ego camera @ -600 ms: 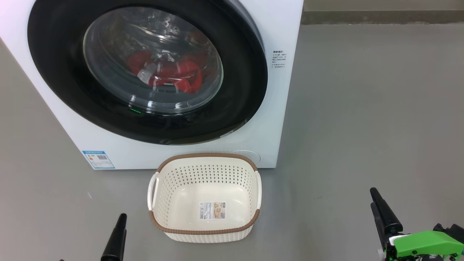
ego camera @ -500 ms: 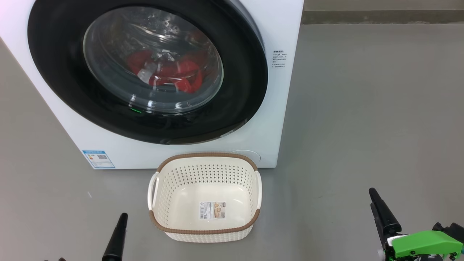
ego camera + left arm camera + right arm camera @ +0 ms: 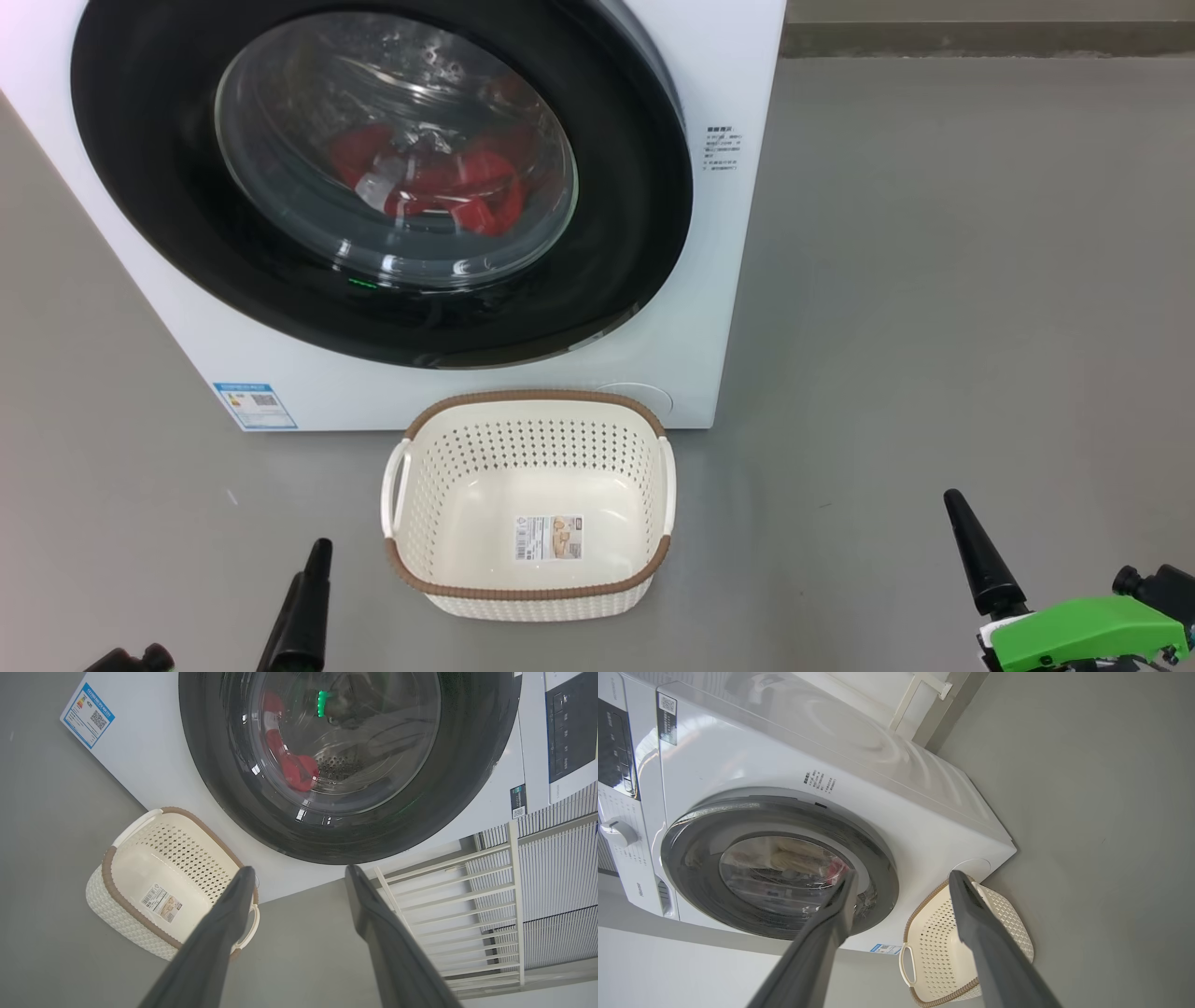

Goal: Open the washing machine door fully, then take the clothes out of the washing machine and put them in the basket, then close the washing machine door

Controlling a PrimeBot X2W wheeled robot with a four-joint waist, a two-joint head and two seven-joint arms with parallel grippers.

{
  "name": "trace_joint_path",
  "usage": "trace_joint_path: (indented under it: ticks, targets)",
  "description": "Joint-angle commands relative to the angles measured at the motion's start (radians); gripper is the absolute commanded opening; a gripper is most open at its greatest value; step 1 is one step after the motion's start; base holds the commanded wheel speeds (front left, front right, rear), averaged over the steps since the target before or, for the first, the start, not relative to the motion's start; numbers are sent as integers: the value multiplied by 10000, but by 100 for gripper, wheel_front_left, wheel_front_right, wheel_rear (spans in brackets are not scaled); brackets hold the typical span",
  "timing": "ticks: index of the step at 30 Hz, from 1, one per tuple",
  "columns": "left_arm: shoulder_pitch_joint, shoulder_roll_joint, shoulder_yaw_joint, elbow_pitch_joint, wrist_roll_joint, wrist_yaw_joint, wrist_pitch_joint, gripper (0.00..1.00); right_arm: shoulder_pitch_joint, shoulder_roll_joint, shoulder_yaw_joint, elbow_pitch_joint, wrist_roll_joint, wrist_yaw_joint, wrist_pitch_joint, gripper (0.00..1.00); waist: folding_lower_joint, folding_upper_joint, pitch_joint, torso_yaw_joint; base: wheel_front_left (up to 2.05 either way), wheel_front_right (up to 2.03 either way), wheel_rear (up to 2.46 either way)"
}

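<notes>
The white washing machine [image 3: 738, 308] stands ahead on the grey floor. Its door [image 3: 168, 233], a black rim around a clear glass bowl, lies against the front. Red clothes [image 3: 439, 182] with white parts show through the glass inside the drum. The cream basket [image 3: 527, 593] with a brown rim sits empty on the floor just in front of the machine. My left gripper [image 3: 300, 871] is open and holds nothing; one of its fingers [image 3: 303, 607] is left of the basket. My right gripper [image 3: 902, 875] is open too, with a finger [image 3: 976, 555] well to the basket's right.
A white slatted rack [image 3: 467, 905] stands beside the machine in the left wrist view. The machine's control panel [image 3: 572, 728] and a dial [image 3: 616, 833] are on its upper front. Open grey floor [image 3: 934, 280] spreads to the machine's right up to a wall base [image 3: 980, 42].
The head picture has shifted slightly. My right finger sits a little lower, and a dark part of the left arm has come in at the lower left corner. Door, clothes and basket are unmoved.
</notes>
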Motion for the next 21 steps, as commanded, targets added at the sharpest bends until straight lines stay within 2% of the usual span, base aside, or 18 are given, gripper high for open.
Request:
trace_joint_path:
  ticks: [1,21]
  targets:
    - [-109,189,85,-358,436,-32,-158,100,-147,-191,119,-330,-411,3,-143,100,-1,0,10,4,0,0,0]
    - [-36,313,-34,-820,3248,19,-750,100,58,-299,299,-630,-2817,4,-733,100,-1,0,119,22,0,0,0]
